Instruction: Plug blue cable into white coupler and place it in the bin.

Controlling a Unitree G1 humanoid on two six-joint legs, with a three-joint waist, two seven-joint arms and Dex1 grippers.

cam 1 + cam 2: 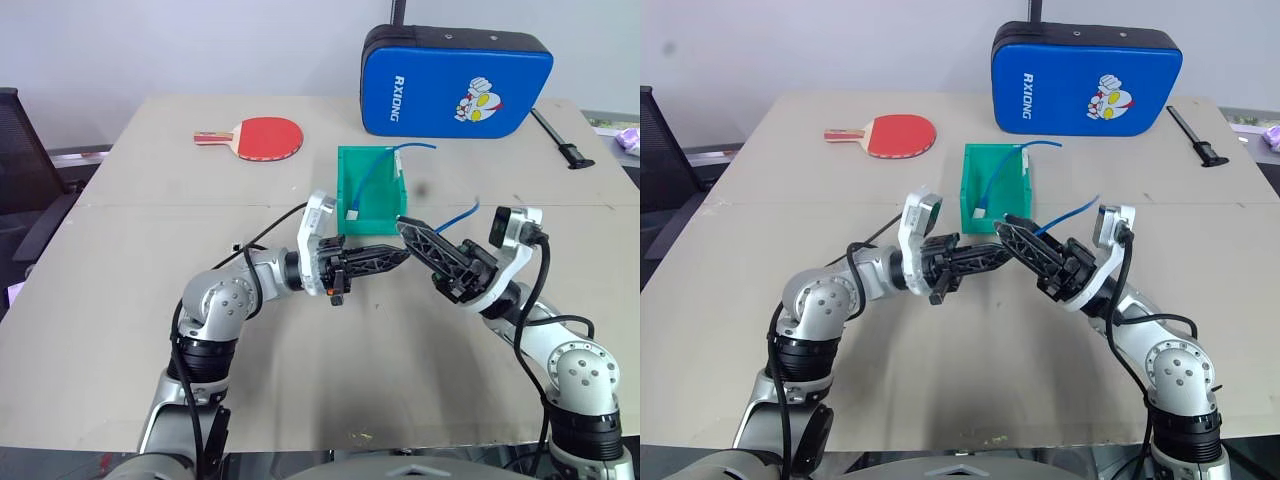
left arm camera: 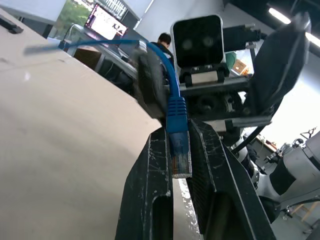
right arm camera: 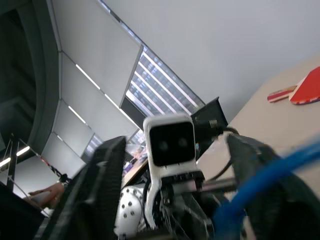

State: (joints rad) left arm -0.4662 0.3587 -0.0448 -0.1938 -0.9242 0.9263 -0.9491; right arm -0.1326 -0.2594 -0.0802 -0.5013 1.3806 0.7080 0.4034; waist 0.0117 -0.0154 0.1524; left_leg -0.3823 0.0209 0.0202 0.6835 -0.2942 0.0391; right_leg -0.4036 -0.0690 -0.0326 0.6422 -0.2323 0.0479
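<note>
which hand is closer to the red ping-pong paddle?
Left. The left hand hangs just in front of the green bin, diagonally nearer the paddle; the right hand is further right.

Bright, even indoor light; wrist views blurred up close, ceiling strips glaring.
</note>
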